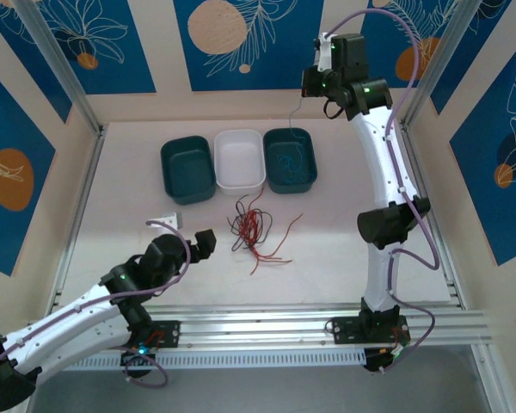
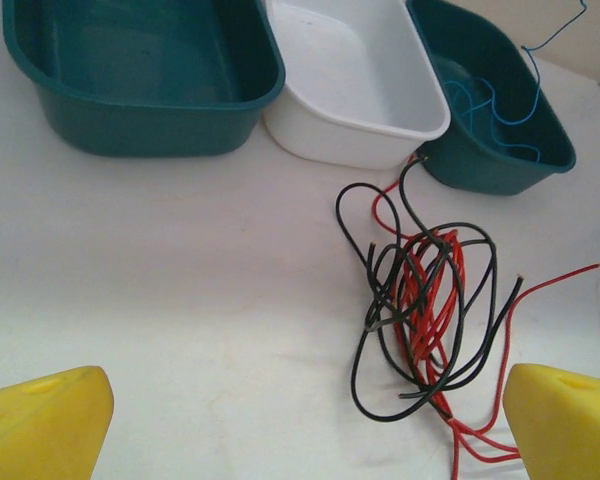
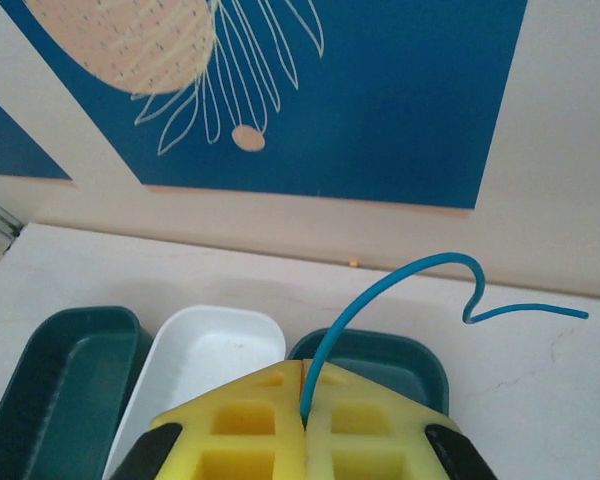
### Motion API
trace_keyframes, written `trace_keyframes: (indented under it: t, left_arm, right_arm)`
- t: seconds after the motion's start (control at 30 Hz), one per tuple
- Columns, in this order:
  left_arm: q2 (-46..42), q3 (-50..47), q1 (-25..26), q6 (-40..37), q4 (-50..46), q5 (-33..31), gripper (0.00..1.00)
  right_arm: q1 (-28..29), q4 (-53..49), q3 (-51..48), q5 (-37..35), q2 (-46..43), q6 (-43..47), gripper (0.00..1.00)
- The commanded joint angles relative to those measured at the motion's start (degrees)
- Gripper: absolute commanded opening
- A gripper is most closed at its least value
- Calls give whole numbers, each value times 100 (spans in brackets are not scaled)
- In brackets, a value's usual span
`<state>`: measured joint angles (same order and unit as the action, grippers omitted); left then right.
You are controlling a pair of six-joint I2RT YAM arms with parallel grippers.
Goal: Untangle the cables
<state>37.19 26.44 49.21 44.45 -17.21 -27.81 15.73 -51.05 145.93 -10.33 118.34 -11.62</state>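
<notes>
The left arm (image 1: 77,310) and the right arm (image 1: 380,151) were built of smooth white shell sections joined by bulky black joint housings. A thick lavender cable (image 1: 400,168) ran loosely along each arm, bowing out in loops at the joints. Small green lights (image 1: 362,89) glowed on the black housings. Each arm rose from a black base (image 1: 367,331). The left gripper (image 1: 208,243) and right gripper (image 1: 312,82) had black bodies, and the right one carried a white bracket (image 1: 327,53). Up close, the fingers (image 2: 45,425) were bright yellow plastic, blocky, with square hollows moulded in.
</notes>
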Motion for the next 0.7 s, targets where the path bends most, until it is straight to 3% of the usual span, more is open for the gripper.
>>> trace_keyframes:
  t: [0.0, 0.43, 0.67]
  left_arm:
    - [-39, -60, -68, -138, -177, -172, 100]
    - [68, -127, -70, -116, -97, -183, 100]
    - [36, -141, -75, -74, -168, -164, 100]
  right_arm:
    - [-36, -158, -170, 230, -21, -180, 0]
    - [-50, -632, -1155, 962, 211, -616, 0]
    - [-17, -978, -962, 1296, 870, -693, 0]
